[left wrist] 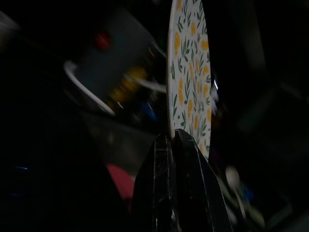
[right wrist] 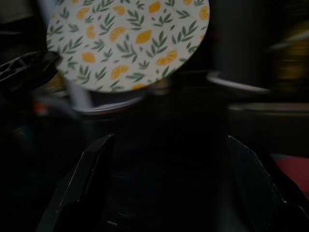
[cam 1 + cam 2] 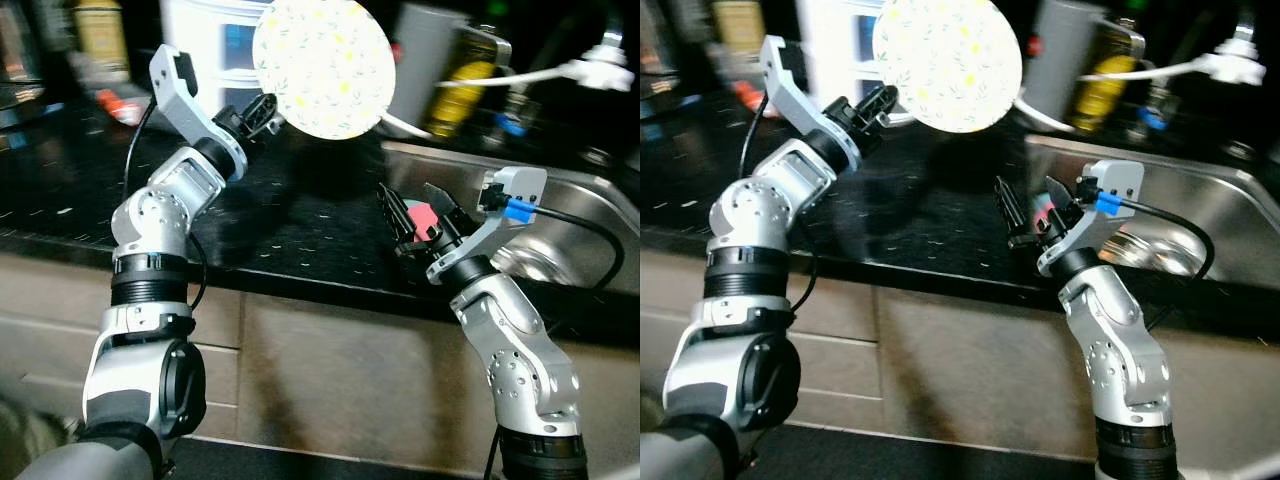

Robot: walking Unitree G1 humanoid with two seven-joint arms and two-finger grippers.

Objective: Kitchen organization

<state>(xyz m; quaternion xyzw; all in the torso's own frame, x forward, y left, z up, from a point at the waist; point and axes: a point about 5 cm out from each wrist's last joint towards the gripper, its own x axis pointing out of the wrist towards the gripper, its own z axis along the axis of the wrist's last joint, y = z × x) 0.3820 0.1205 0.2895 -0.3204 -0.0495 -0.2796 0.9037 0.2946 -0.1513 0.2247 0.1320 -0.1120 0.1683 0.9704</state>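
Note:
A round white plate with a lemon-and-leaf print is held up on edge above the black counter. My left gripper is shut on the plate's left rim; the left wrist view shows its fingers pinching the plate. My right gripper is open over the counter's front edge beside the sink, nothing between its fingers. The right wrist view looks up at the plate. A red object lies just behind the right gripper.
A steel sink lies at the right. Behind it stand a grey container, an oil bottle and a white tap hose. A white shelf rack and jars line the back left.

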